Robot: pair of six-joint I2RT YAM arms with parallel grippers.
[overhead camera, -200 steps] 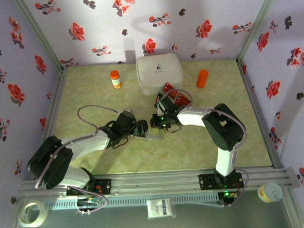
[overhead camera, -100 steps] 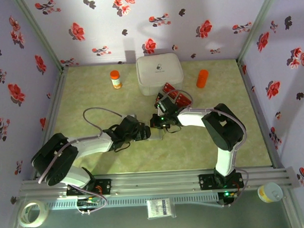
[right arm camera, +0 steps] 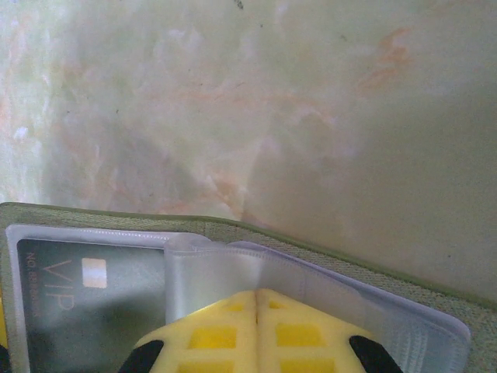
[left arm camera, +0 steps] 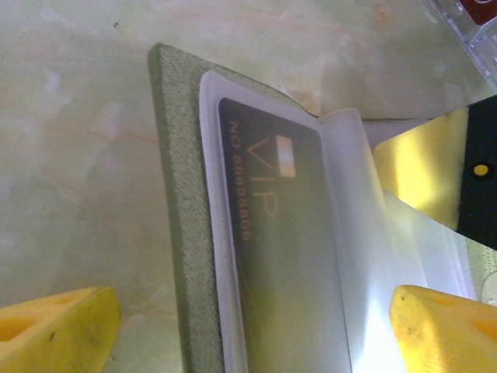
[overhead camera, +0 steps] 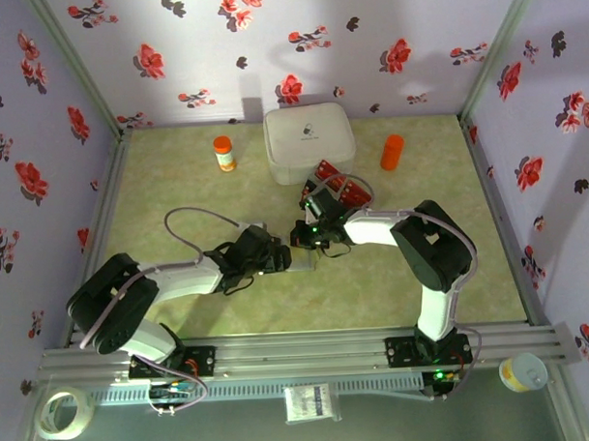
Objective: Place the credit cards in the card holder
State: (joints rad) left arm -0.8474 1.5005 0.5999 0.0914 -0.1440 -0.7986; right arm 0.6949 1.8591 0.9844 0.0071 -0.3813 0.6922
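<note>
Because the card holder [overhead camera: 298, 263] would likely fold shut if left alone, the right gripper [right arm camera: 257, 330] is clenched, its yellow fingertips pressed together on a clear sleeve leaf [right arm camera: 233, 268], apparently pinning the wallet open and flat on the marbled green table [overhead camera: 178, 205]. The left gripper [left arm camera: 248, 311] hangs over the same holder with its jaws released and spread wide, one yellow finger [left arm camera: 54, 326] on the table just off the olive cover's edge and the other over the sleeves, grasping nothing. A dark VIP card [left arm camera: 272, 233] sits inside the first clear pocket, so by my reading one card is housed and more are due. Just beyond the right gripper lies the clear tray [left arm camera: 454, 19] with red cards [overhead camera: 328, 172], near the white box [overhead camera: 309, 141]. An orange-capped bottle [overhead camera: 223, 153] and an orange cylinder [overhead camera: 393, 151] stand well apart from the work. Both arms crowd the small wallet, so the pinning fingers themselves narrow the way into the next pocket
</note>
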